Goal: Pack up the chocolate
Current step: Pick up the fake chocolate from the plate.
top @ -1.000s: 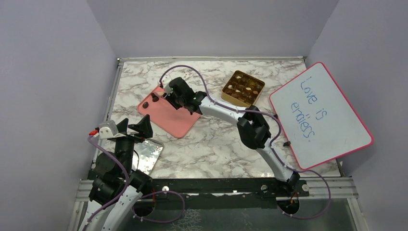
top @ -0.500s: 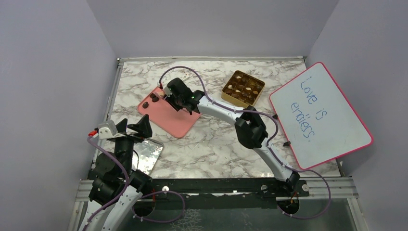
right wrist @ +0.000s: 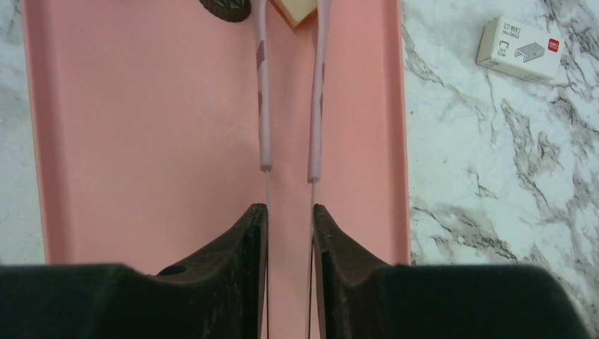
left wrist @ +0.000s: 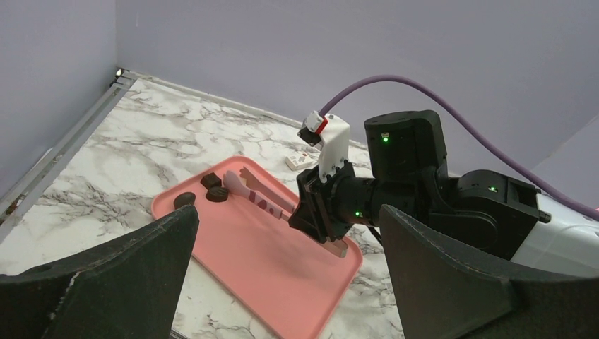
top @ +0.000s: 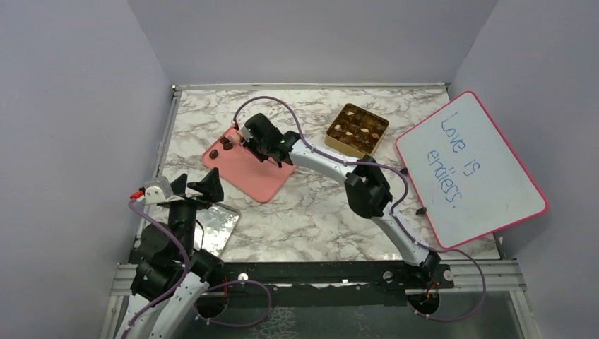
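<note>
Chocolate [left wrist: 215,194] sits on pink tray [left wrist: 261,261] — small white box [right wrist: 520,48] nearby.

This is a robotics lab cell. Plain lavender walls [top: 70,106] box in a marble-patterned bench [top: 318,212] on three sides. Two white-and-black robot arms, the left arm [top: 166,282] and the right arm [top: 395,226], are bolted to a black metal rail [top: 318,272] at the near edge. Purple cables [top: 272,102] loop along them toward the left gripper [top: 195,186] and the right gripper [right wrist: 289,212]. A hand-lettered whiteboard [top: 470,169] sits at the right side, and a small staple box [right wrist: 521,48] lies on the marble.
</note>
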{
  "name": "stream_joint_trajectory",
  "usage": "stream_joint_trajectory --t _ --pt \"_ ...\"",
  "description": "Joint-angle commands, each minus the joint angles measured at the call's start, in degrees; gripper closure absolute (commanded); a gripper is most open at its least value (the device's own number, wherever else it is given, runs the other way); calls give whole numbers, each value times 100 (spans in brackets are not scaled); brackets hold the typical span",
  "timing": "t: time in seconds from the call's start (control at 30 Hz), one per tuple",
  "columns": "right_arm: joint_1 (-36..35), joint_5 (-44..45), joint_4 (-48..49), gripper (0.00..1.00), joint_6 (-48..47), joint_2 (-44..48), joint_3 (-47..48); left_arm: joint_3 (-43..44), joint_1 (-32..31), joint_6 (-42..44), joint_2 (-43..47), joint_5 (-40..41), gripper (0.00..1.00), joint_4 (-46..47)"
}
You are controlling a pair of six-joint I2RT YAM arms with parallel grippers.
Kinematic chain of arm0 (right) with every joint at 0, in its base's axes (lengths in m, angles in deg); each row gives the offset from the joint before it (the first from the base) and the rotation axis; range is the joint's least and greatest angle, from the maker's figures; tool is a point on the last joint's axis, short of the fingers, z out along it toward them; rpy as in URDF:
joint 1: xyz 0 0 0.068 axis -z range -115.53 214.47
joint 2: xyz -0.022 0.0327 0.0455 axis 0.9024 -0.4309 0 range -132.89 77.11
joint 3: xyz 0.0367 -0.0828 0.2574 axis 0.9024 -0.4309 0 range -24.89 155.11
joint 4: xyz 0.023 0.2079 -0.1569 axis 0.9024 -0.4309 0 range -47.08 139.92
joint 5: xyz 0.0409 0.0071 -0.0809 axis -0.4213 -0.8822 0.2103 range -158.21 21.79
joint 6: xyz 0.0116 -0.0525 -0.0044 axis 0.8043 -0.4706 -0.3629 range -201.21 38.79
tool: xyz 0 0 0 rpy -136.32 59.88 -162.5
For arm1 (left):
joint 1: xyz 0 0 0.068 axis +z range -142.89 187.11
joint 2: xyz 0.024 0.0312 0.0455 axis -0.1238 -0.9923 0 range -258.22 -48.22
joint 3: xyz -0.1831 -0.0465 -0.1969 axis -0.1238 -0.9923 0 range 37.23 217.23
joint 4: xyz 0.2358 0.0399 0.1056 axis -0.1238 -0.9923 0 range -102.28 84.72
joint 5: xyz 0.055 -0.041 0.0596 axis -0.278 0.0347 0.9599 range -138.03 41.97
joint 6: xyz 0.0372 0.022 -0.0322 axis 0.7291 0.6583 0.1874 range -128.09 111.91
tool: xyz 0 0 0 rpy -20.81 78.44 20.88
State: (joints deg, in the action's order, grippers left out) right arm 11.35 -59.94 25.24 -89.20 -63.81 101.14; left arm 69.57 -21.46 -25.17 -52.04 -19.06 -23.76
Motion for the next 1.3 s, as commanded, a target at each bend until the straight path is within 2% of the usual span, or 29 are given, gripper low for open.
stream_joint_trajectory --t 0.0,0.27,0.53,1.03,1.27 --pt "39 -22 85 74 -12 192 -148 104 28 1 -23 -18 1 117" --pt "39 -115 225 81 96 613 -723 90 22 -1 -5 -49 1 117" --pt "40 -193 324 82 305 1094 -1218 97 22 -6 1 -58 1 114" --pt "43 -164 340 81 647 2318 -2760 71 23 -69 -9 -121 1 117" --pt "197 -126 -33 81 778 3024 -3249 67 23 -37 -55 -152 1 99"
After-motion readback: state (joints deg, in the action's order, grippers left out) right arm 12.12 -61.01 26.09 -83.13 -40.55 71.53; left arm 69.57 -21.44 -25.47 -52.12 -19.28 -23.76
